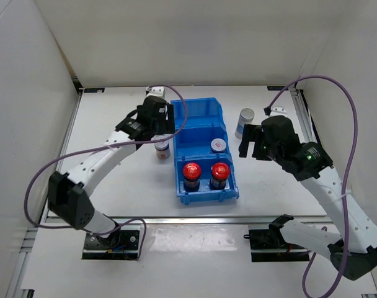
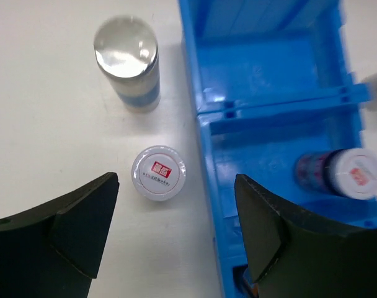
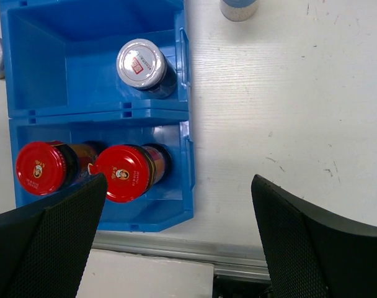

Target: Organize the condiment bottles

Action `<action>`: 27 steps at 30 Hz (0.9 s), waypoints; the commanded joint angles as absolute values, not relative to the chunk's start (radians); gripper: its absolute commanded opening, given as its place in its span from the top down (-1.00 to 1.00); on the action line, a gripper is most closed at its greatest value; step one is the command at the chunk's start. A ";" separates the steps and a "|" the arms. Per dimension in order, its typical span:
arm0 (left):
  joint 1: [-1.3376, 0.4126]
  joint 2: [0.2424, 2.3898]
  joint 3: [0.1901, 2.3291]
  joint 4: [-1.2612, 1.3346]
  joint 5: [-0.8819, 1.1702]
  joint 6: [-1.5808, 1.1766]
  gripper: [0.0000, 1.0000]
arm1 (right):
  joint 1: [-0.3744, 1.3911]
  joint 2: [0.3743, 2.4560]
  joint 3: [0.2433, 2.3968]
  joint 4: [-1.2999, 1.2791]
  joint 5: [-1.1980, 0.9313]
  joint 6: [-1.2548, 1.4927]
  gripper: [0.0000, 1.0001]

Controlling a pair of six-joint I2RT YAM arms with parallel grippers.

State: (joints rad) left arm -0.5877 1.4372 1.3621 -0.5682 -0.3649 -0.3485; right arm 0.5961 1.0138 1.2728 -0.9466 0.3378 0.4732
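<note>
Two dark bottles with red caps (image 1: 191, 170) (image 1: 220, 170) stand in the near compartment of the blue bin (image 1: 195, 119). A short white-lidded bottle (image 1: 218, 145) stands in the compartment behind them. A second white-lidded bottle (image 2: 159, 172) stands on the table left of the bin, just ahead of my open left gripper (image 2: 176, 233) and apart from its fingers. Beyond it stands a grey-capped bottle (image 2: 126, 57). Another grey-capped bottle (image 1: 244, 118) stands right of the bin. My right gripper (image 3: 179, 239) hangs open and empty over the table at the bin's right side.
The bin's far compartment (image 2: 269, 31) holds nothing. White walls enclose the table on the left, back and right. A metal rail (image 3: 176, 248) runs along the near table edge below the right gripper.
</note>
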 commanded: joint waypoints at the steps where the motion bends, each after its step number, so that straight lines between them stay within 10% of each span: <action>1: -0.558 1.485 1.330 -0.604 -0.318 -0.426 -0.73 | 0.595 0.973 1.263 -0.963 0.357 0.460 -1.00; 27: -0.469 1.713 1.272 -0.534 -0.163 -0.474 -0.53 | 0.595 0.902 1.224 -1.023 0.376 0.433 -1.00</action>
State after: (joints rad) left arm -0.4679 1.7309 1.2793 -0.5552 -0.1993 -0.4686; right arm 0.5961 0.9051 1.2274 -1.0229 0.3588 0.4576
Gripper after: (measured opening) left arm 0.776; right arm 0.998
